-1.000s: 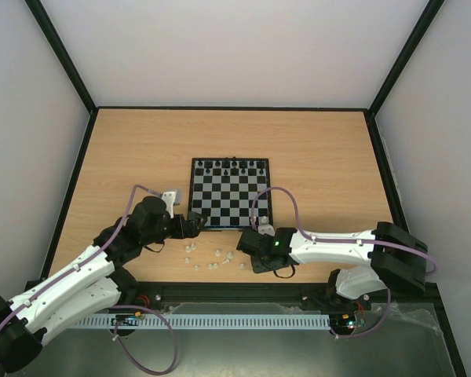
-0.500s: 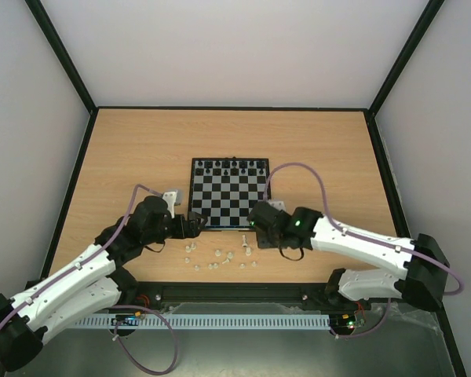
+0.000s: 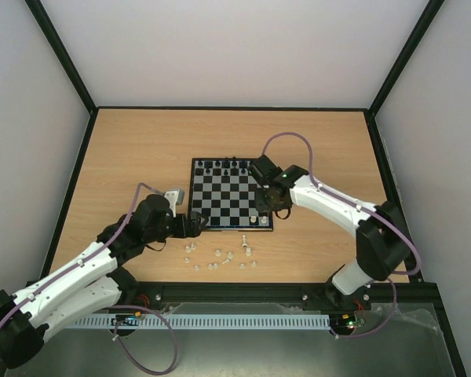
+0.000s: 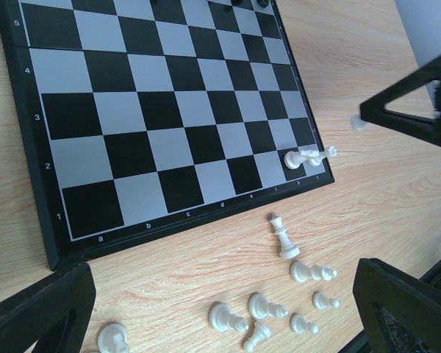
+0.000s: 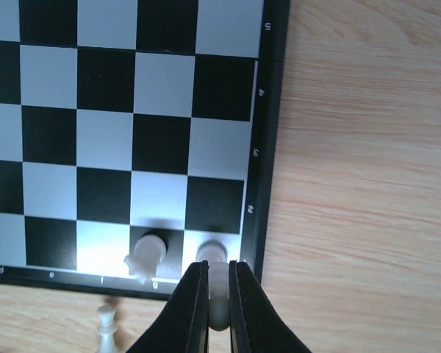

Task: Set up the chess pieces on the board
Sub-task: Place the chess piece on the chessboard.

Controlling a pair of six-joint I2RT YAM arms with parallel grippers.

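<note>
Right jaws clamped on a white chess piece [image 5: 217, 293] at the near right corner of the board [image 5: 95, 110]; left jaws wide apart and empty.

The held piece is pinched between the tips of the right jaws raised above the right edge of the board, behind the corner square. A second white piece [image 5: 148, 254] stands on the next square, just left of these jaws and clear of them. A taller white piece [image 5: 105, 323] lies off the board on the wooden surface [image 5: 353, 147], further left. The loose white pieces [image 4: 279, 309] lie scattered on the surface between the left jaws, gripped by neither finger, with the board's near edge just beyond. Black pieces [image 3: 234, 165] line the far row, well away from both jaws.
</note>
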